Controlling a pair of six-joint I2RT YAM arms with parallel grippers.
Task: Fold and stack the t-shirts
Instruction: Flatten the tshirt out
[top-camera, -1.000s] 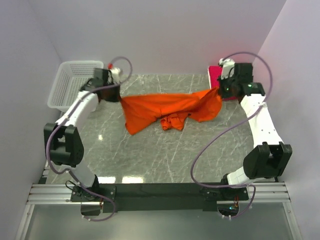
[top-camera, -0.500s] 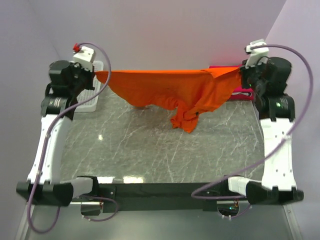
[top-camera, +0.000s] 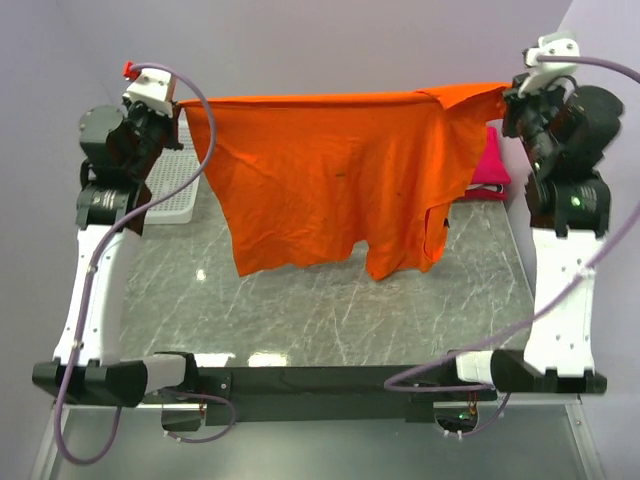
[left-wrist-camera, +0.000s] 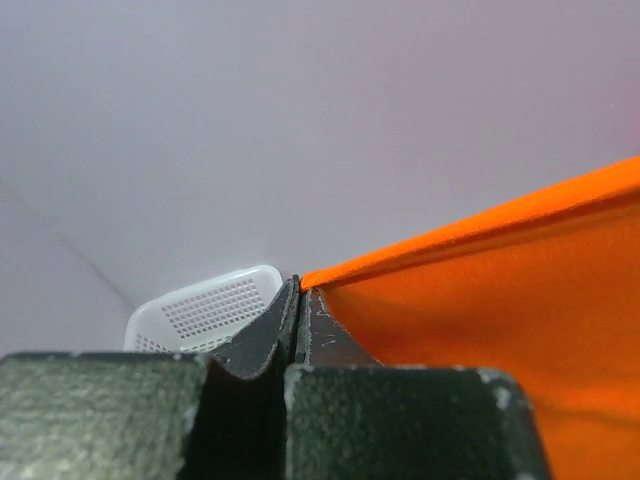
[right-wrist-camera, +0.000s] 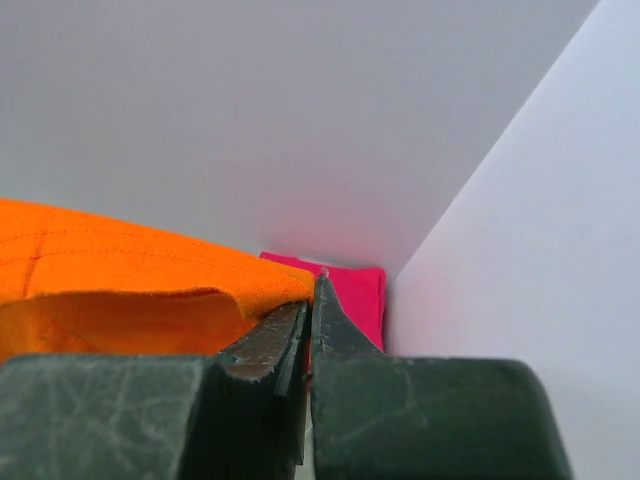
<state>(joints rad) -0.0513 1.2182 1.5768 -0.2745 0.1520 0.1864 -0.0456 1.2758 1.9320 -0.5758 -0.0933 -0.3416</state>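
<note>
1. Pinching a top corner each, the left gripper (left-wrist-camera: 300, 295) and right gripper (right-wrist-camera: 316, 295) are clamped on the plain bright orange cloth t-shirt (top-camera: 320, 185), stretched aloft over the grey marble table (top-camera: 330, 310).
2. Behind it, folded crimson-pink shirts (top-camera: 488, 170) lie far right.
3. Such thin corner grips could slip under tension, dropping the shirt crumpled.

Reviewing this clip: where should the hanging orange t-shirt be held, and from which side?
The orange t-shirt is best held at the two ends of its top edge, each from its outer side, where the left gripper and right gripper pinch it. That edge is taut and straight, so the cloth hangs flat; the lower edge is loose and uneven.
</note>
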